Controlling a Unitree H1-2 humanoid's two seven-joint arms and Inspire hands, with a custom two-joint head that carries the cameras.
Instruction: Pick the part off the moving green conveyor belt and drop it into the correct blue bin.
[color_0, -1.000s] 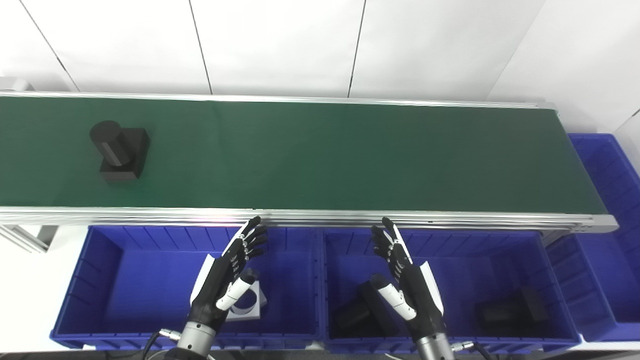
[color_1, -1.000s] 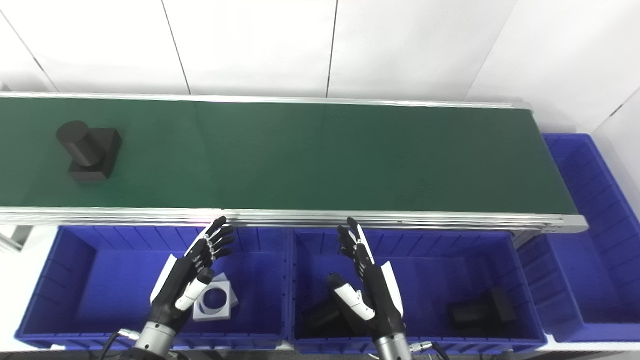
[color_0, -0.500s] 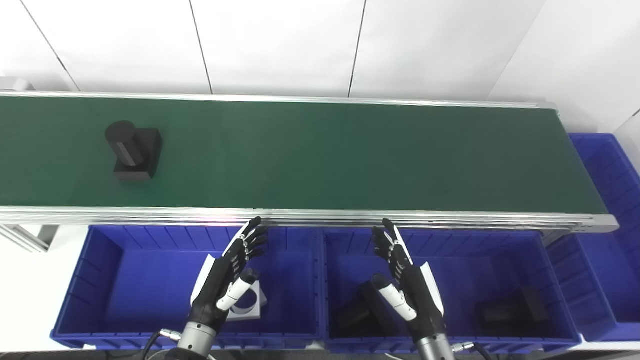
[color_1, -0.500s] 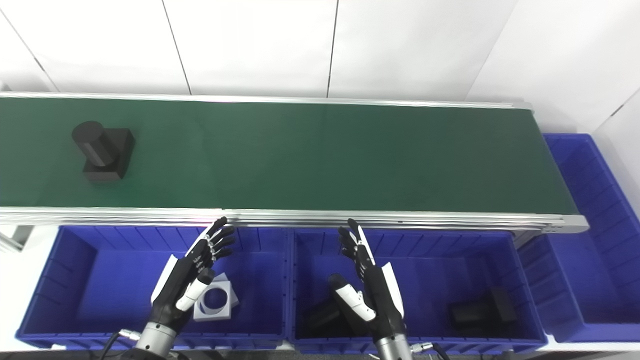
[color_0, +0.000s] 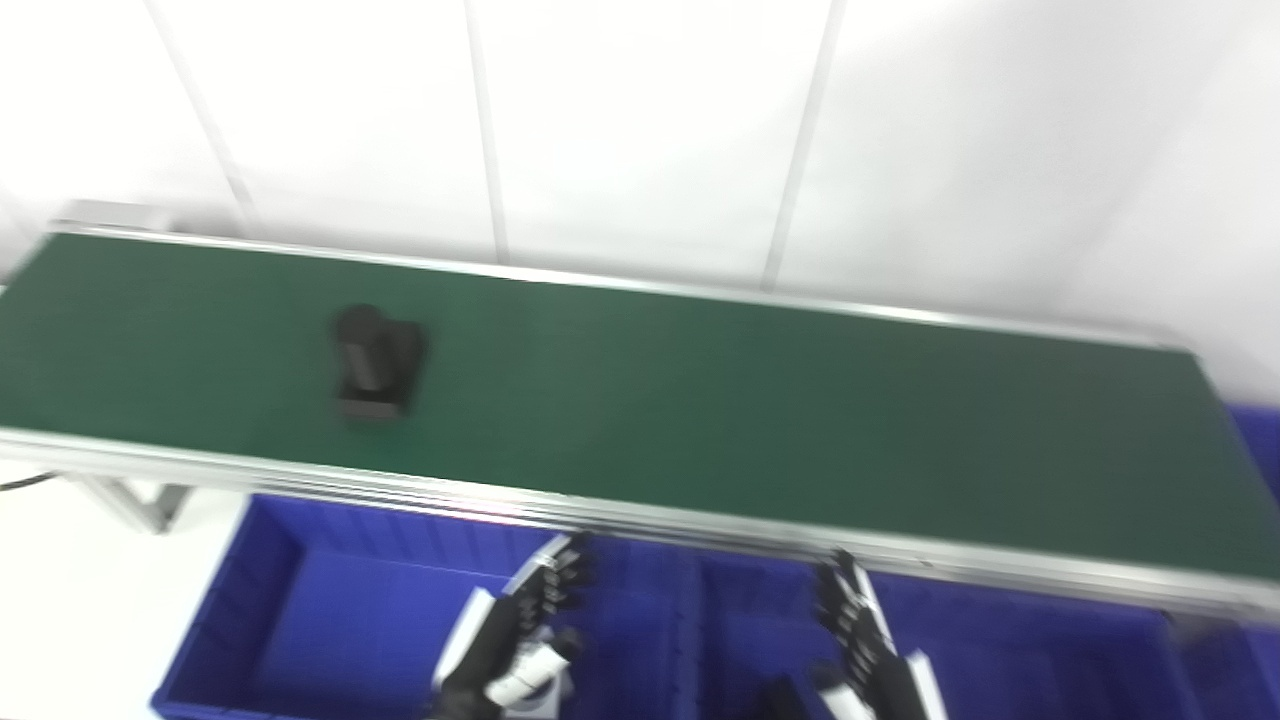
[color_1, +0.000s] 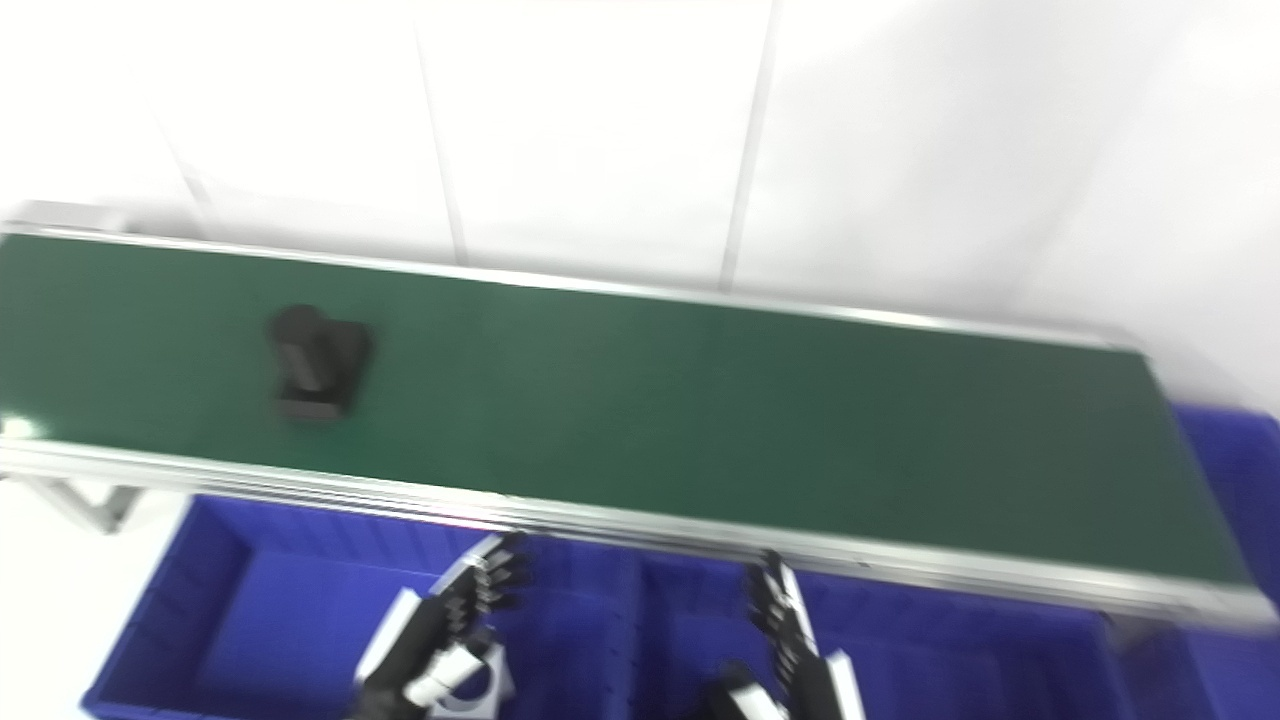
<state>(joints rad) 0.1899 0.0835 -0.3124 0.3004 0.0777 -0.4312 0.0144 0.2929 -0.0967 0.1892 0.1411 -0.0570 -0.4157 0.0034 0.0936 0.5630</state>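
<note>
Hands are showing at the bottom edge of both blurred views, each raised over the blue bins with fingers spread apart and holding nothing: the left hand (color_0: 515, 640) is hanging above the left blue bin (color_0: 300, 600), and the right hand (color_0: 870, 650) is hanging above the middle blue bin (color_0: 1050, 650), partly cut off by the frame. Under the left hand, a white part (color_1: 480, 685) is lying on the floor of the left bin, mostly hidden by the thumb. Both sets of fingertips are pointing toward the conveyor's near aluminium rail (color_0: 700, 520) without touching it. Beyond the rail, the green conveyor belt (color_0: 800, 420) is stretching across the picture, slanting down to the right. The black part (color_0: 375, 360), a cylinder standing on a square base, is sitting on the belt's left portion, well apart from both hands and farther left than the left hand. At the belt's right end, a third blue bin (color_1: 1230, 450) is just peeking into view. Behind everything, a white panelled wall (color_0: 640, 130) is filling the upper half.
</note>
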